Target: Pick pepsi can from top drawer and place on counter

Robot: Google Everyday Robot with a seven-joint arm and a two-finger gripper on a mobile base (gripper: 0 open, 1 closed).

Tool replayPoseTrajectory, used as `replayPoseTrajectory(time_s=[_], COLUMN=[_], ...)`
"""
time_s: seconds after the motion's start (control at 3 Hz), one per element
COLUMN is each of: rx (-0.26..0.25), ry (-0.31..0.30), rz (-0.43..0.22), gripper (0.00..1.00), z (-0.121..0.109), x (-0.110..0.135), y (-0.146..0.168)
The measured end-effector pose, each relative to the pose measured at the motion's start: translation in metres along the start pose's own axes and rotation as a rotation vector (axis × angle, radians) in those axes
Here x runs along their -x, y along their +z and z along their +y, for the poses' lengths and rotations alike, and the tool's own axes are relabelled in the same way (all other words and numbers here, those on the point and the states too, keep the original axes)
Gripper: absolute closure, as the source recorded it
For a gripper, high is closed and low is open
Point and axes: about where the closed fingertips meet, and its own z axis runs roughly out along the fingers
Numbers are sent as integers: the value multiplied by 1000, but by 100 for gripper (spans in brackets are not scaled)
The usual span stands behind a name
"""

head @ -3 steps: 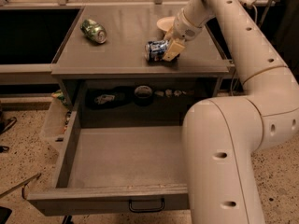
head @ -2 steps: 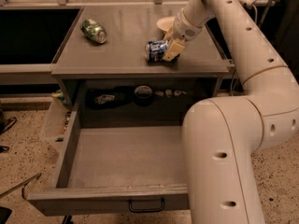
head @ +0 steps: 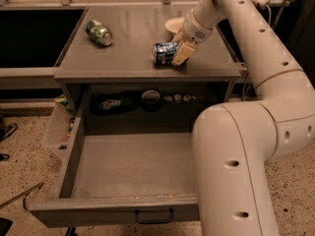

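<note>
Near the front edge of the counter (head: 129,47), right of its middle: the pepsi can (head: 163,53), lying on its side on the grey surface. Against the can's right end I see the gripper (head: 177,57), reaching down from the arm (head: 256,48) that crosses the right edge. I cannot tell whether the gripper is clamped on the can or merely resting against it. Just behind the gripper: a pale dish (head: 173,24). Toward the back left corner: a green can (head: 99,32), also on its side. Below the front edge: the top drawer (head: 113,204), pulled fully out, its dark handle (head: 154,216) on the front panel.
</note>
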Motion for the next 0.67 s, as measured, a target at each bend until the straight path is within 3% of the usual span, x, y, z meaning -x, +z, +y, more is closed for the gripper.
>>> replayPoseTrajectory(time_s=[0.33,0.67], rx=[0,0], ry=[0,0], rz=[0,0], gripper=[0,0], z=[0,0], x=[0,0], y=[0,0])
